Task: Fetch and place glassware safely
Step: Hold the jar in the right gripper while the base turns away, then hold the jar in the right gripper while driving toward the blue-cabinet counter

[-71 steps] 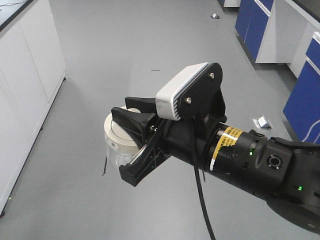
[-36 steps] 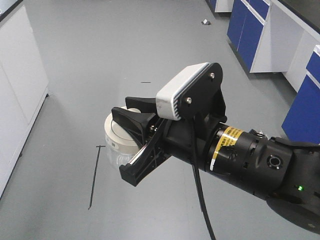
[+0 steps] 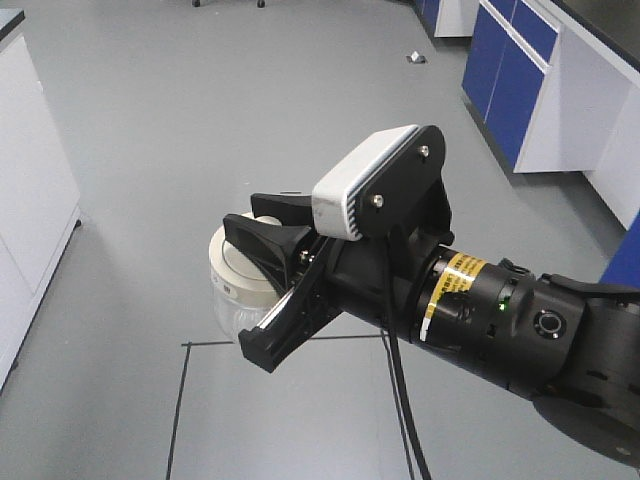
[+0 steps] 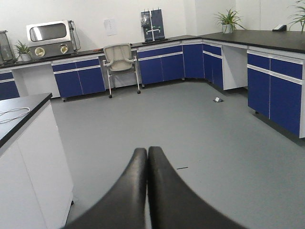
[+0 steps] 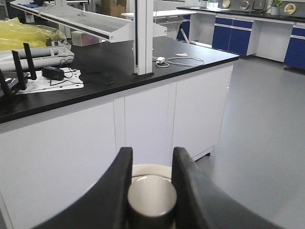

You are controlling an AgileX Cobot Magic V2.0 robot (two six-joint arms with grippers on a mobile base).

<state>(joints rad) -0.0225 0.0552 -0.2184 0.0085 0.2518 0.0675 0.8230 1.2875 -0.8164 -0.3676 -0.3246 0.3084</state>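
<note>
The right gripper (image 5: 152, 162) is clamped on the lid knob of the jar (image 3: 228, 272), holding it roughly upright in mid-air, with open floor straight ahead, while the left gripper (image 4: 147, 160) is closed and empty.

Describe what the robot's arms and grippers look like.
The right arm is black and cylindrical, with a yellow label, green indicator lights and a dangling black cable. A white-fronted camera housing sits above the black right gripper. The left gripper has curved black fingers.
</note>
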